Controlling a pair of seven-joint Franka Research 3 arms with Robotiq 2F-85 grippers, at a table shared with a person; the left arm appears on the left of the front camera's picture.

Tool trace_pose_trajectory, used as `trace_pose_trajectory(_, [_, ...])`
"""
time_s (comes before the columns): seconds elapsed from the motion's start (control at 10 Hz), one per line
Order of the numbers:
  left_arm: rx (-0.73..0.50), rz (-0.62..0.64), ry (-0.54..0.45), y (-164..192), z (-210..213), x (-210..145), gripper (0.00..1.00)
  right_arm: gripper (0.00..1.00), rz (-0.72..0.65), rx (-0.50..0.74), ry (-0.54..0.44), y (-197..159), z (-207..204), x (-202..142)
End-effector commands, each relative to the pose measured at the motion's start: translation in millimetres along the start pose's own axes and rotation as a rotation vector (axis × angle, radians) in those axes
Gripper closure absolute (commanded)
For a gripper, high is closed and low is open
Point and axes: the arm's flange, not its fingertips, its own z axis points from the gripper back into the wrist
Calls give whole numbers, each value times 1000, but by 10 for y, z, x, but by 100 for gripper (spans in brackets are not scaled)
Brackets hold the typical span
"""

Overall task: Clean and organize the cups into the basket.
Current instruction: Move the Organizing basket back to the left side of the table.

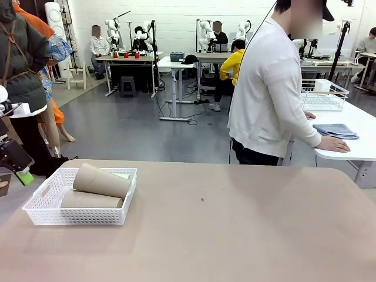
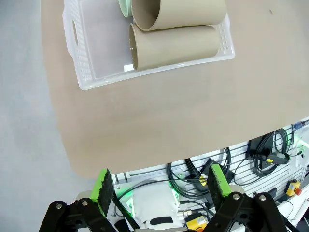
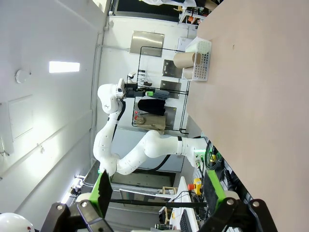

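The basket point(image 1: 41, 202) sat near the table's point(image 1: 235, 235) left end, and all the cups lay in it on their sides. Two tan cups were stacked, the upper one point(image 1: 101, 180) resting tilted on the lower one point(image 1: 91, 201), which lay along the basket's near wall. A sliver of the mint cup point(image 1: 122, 175) showed behind them at the far wall.

In the left wrist view the basket point(image 2: 82, 63) lay well ahead of the left gripper point(image 2: 161, 186), across a stretch of bare tabletop. The lower tan cup point(image 2: 176, 46) and upper tan cup point(image 2: 178, 12) pointed their open mouths toward the basket's empty half, and the mint cup's point(image 2: 124, 7) rim peeked out at the top edge. The left gripper hung off the table's near edge, over the robot's base and cabling, its fingers point(image 2: 102, 191) spread wide with nothing between them. In the front view it showed at the left edge point(image 1: 23, 176), apart from the basket.

The right gripper point(image 3: 157, 193) was likewise wide open and empty, pulled back from the table and turned sideways. Far ahead of it the basket point(image 3: 203, 60) showed small at the table's end, with the left arm point(image 3: 140, 150) beyond.

A person point(image 1: 270, 88) stood past the far edge, turned away, a hand point(image 1: 335, 144) on another table beside folded cloths point(image 1: 336, 130).
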Motion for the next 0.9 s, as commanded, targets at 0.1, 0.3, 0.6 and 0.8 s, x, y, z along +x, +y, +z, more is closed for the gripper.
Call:
trace_pose_trajectory(0.1, [0,0,0,0,0,0,0,0,15,11,-10,-18,-11,-16])
trace_pose_trajectory(0.3, [-522,49,-13,871,193,183,0,0,15,11,-10,-18,-11,-16])
trace_pose_trajectory(0.6, [-1023,16,-131,1785,327,299,0,0,15,11,-10,-18,-11,-16])
trace_pose_trajectory(0.8, [-1181,90,-209,2482,244,270,0,0,15,11,-10,-18,-11,-16])
